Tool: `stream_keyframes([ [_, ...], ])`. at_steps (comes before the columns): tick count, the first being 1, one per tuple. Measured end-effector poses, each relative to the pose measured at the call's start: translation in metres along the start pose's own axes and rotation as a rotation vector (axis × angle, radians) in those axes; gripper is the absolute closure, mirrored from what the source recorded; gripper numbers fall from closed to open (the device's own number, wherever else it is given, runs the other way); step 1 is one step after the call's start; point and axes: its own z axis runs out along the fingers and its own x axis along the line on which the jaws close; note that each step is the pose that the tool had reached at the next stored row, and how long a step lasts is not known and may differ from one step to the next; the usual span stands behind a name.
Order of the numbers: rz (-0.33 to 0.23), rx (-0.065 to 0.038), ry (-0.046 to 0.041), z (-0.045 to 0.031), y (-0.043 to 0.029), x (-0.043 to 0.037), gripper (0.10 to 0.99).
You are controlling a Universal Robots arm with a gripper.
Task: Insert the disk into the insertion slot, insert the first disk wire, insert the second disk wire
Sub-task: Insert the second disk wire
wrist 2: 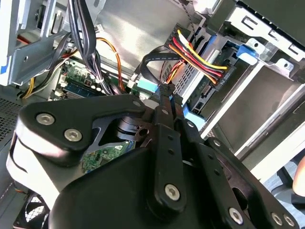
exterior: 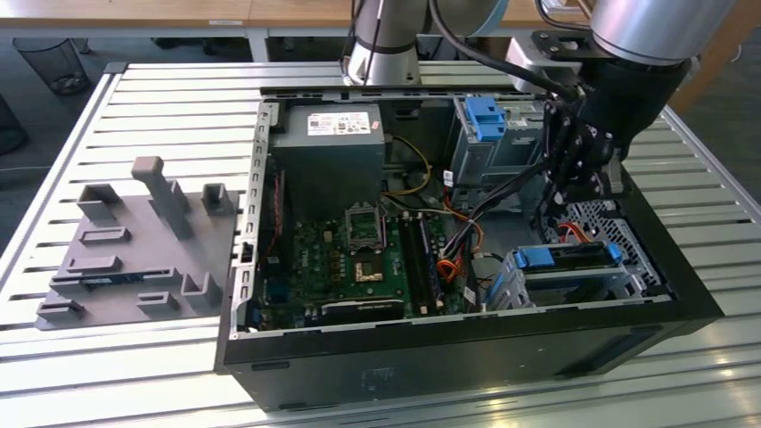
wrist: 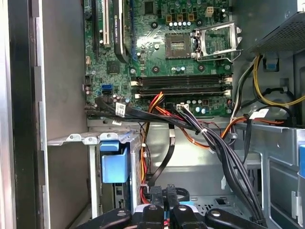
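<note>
So the gripper [wrist 2: 166, 95] is down inside the open PC case [exterior: 476, 343], and in the second wrist view its two black fingers [wrist 2: 164, 112] are pressed together on the end of a flat black cable [wrist 2: 155, 59]. That cable arcs up from the fingertips and back toward the motherboard, and the disk [wrist 2: 209, 67] sits just past the fingertips. Right next to it a bundle of red, yellow and black wires [wrist 2: 198, 55] ends in a black connector on the drive end, and it looks plugged in, though I can't tell if it's fully seated.

In the exterior view the disk [exterior: 568, 257], with its bright blue rail, sits already inside the insertion slot [exterior: 583, 281], the low grey metal cage in front of the gripper [exterior: 579, 192], at the case corner.

Further out from the gripper, the first wrist view looks over the fingers at the green motherboard [wrist: 162, 52] with its empty CPU socket [wrist: 217, 40], and orange and black cables [wrist: 190, 124] cross the space between. On the far side of the gripper from the slot stands the taller grey cage with a blue clip [exterior: 486, 116], and the power supply [exterior: 333, 147] sits past that. Outside the case, a grey fixture block [exterior: 131, 259] sits on the slatted table [exterior: 143, 116].
</note>
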Motion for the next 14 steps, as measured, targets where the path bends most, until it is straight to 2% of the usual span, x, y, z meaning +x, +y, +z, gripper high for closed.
stream_keyframes([
  [4,0.002,0.000,-0.0002,0.0003,-0.0004,0.0001,0.937],
  [12,0.002,-0.002,-0.0378,0.0013,-0.0010,0.0094,0.937],
  [14,0.002,-0.003,-0.0431,0.0014,-0.0012,0.0127,0.937],
])
